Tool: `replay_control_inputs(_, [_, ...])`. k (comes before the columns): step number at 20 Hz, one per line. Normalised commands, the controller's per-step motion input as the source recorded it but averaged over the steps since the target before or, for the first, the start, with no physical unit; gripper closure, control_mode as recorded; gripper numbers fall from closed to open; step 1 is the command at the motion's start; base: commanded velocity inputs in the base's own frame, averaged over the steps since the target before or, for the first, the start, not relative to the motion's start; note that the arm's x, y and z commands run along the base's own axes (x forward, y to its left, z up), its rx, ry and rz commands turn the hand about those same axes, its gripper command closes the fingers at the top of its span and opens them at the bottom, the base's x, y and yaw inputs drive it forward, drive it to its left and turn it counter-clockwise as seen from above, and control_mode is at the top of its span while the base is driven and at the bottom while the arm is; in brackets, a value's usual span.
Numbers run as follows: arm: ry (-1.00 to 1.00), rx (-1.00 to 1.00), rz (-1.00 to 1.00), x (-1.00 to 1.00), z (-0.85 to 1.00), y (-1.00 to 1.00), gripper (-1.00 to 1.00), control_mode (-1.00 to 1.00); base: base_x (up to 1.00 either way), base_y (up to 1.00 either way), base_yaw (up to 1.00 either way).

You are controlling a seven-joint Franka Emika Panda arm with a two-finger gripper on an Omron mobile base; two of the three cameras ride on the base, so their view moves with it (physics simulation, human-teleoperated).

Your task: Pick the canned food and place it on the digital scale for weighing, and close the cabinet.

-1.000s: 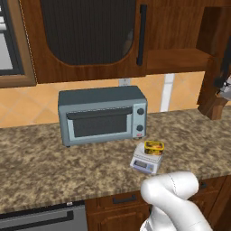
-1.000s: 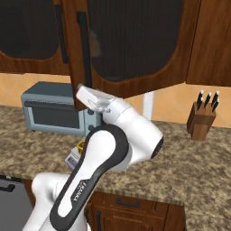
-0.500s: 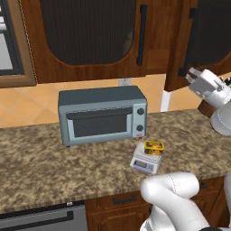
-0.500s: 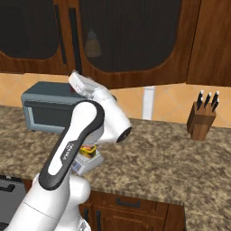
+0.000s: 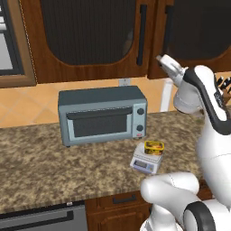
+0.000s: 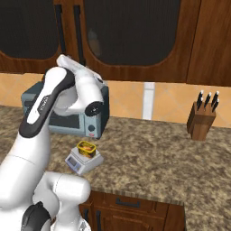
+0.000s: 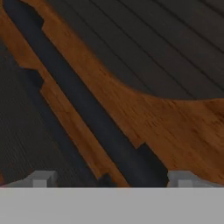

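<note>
- My gripper (image 7: 109,180) is raised up against the cabinet (image 5: 90,40), fingers spread wide with nothing between them.
- Right in front of my fingertips runs one black bar handle (image 7: 83,109), with a second handle (image 7: 52,127) just beside it, and the ribbed glass panel (image 7: 166,43) curves past.
- Far below my hand, the canned food (image 6: 86,148) sits on top of the digital scale (image 6: 81,161).
- The scale stands on the counter (image 6: 149,158) in front of the toaster oven (image 5: 101,115).

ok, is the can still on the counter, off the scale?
No. In the right base view the canned food sits on top of the digital scale, not on the countertop.
</note>
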Motion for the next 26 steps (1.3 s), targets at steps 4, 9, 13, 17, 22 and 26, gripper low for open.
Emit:
replay_control_inputs(4, [0.01,-0.08,-0.26,1.00,0.00,0.67,-1.00,-1.00,0.00,0.00,0.00])
replay_control_inputs(9, [0.00,-0.07,-0.17,1.00,-0.05,0.45,-1.00,-1.00,0.00,0.00,0.00])
replay_control_inputs(13, [0.00,-0.05,-0.09,0.67,-0.08,0.26,-1.00,-1.00,0.00,0.00,0.00])
replay_control_inputs(17, [0.00,0.00,0.00,0.00,0.00,0.00,-1.00,-1.00,0.00,0.00,0.00])
replay_control_inputs(22, [0.00,0.00,0.00,0.00,0.00,0.00,-1.00,-1.00,0.00,0.00,0.00])
replay_control_inputs(26, [-0.01,0.09,0.01,0.87,-0.78,-0.13,-1.00,-1.00,0.00,0.00,0.00])
